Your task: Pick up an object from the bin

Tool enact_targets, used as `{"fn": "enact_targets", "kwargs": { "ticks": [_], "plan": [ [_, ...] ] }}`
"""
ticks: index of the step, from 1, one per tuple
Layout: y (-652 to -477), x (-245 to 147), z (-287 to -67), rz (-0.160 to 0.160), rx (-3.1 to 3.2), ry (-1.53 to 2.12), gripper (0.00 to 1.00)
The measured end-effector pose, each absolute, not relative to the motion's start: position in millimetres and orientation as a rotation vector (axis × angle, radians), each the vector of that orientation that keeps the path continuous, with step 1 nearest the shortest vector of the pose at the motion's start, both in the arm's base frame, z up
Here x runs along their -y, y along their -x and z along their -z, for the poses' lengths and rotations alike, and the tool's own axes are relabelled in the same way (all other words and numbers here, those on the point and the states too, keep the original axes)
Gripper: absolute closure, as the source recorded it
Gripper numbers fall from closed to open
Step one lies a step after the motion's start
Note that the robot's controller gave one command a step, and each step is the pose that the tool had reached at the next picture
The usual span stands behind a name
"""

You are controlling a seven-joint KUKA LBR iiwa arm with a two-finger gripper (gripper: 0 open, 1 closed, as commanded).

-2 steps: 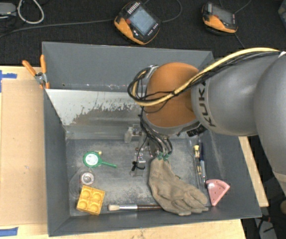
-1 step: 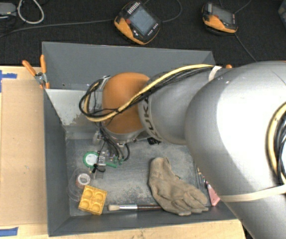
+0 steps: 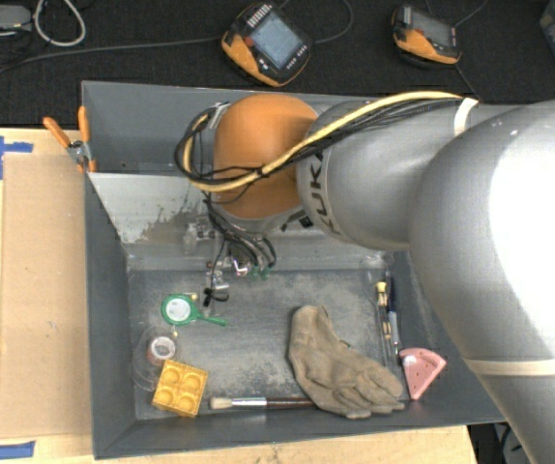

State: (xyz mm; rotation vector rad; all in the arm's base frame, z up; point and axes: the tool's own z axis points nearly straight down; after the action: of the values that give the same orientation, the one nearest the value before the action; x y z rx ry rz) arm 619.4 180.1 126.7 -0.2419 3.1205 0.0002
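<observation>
Jaws low over grey bin's [image 3: 258, 354] left-centre | just beside green-rimmed white disc [image 3: 179, 309] | opening: cannot tell | grey glove [image 3: 340, 365] well apart

Brush [image 3: 258, 404] between block [image 3: 180, 388] and glove [image 3: 340, 363]

We see a tan glove [image 3: 340, 365] lower centre, a thin brush [image 3: 258, 404] just left of it. An orange handset [image 3: 266, 43] lies top centre.
</observation>
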Motion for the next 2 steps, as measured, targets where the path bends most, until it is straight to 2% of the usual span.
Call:
{"fn": "enact_targets", "kwargs": {
  "ticks": [1, 2],
  "plan": [
    [-594.2, -190.5, -69.9, 0.000, -3.150, -0.121, 0.00],
    [-598.0, -198.8, -69.6, -0.002, -3.135, -0.015, 0.00]
  ]
}}
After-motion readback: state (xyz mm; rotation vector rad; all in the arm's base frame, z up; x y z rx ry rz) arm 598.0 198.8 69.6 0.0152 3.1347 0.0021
